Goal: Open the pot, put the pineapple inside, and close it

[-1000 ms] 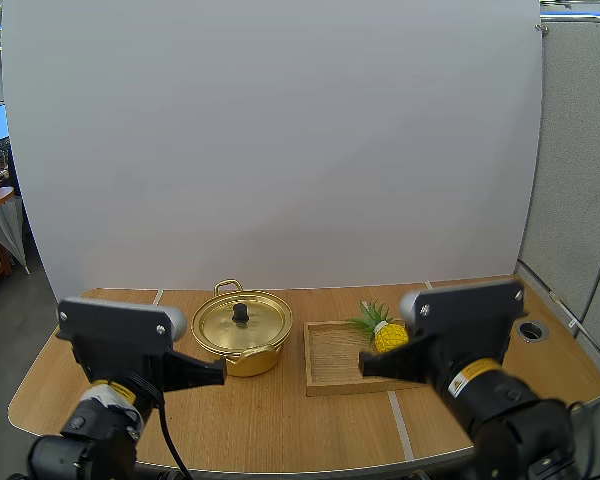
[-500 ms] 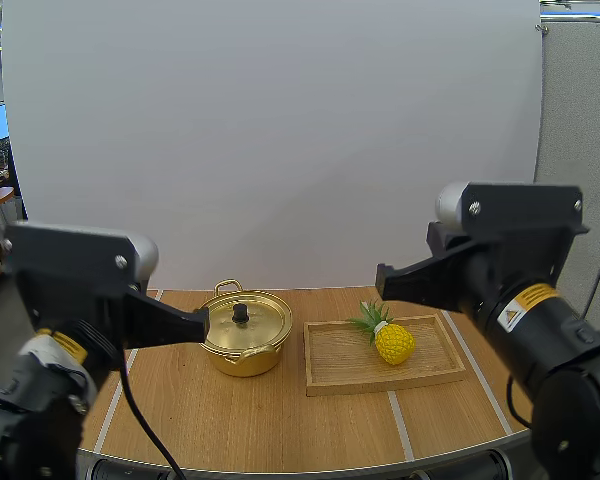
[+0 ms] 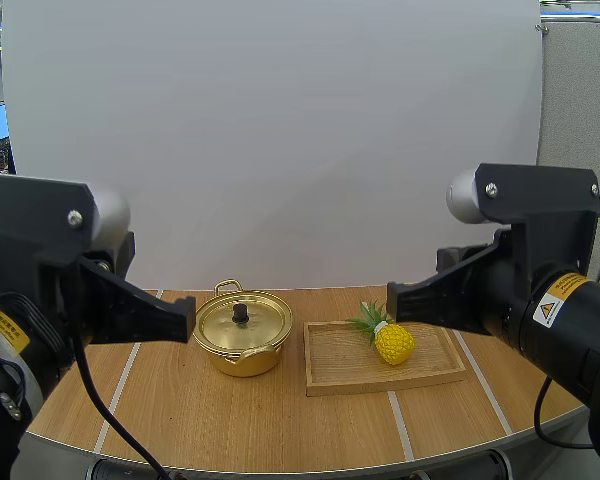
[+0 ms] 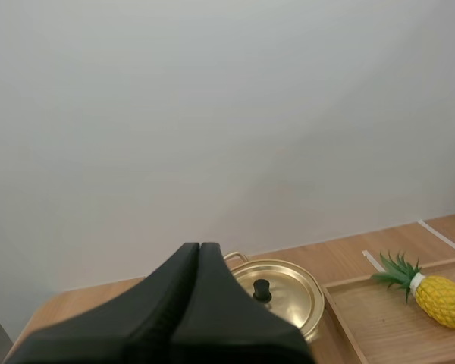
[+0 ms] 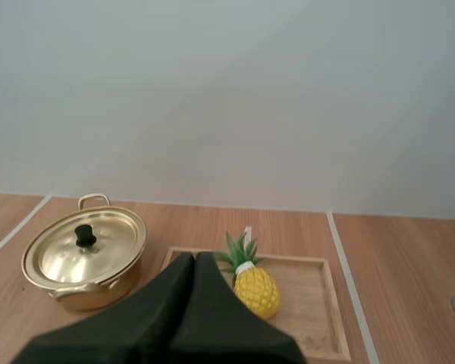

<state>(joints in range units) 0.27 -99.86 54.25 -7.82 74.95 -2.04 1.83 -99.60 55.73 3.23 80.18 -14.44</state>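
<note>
- Far left, raised above the table (image 3: 230, 420): left gripper (image 3: 188, 318), fingers pressed together into one dark wedge, nothing held, tip pointing toward the pot
- Left of centre on the table: gold pot (image 3: 242, 345), lid (image 3: 250, 325) seated on it, black knob (image 3: 240, 313) upright at the middle; contents hidden
- Just right of the pot, not touching it: shallow wooden tray (image 3: 332, 368), flat on the table
- Inside the tray, toward its back right: pineapple (image 3: 393, 343), lying down, green leaves pointing back and toward the pot
- Right, raised over the tray: right gripper (image 3: 390, 300), fingers closed together, empty, tip seen just above the pineapple's leaves in the high view
</note>
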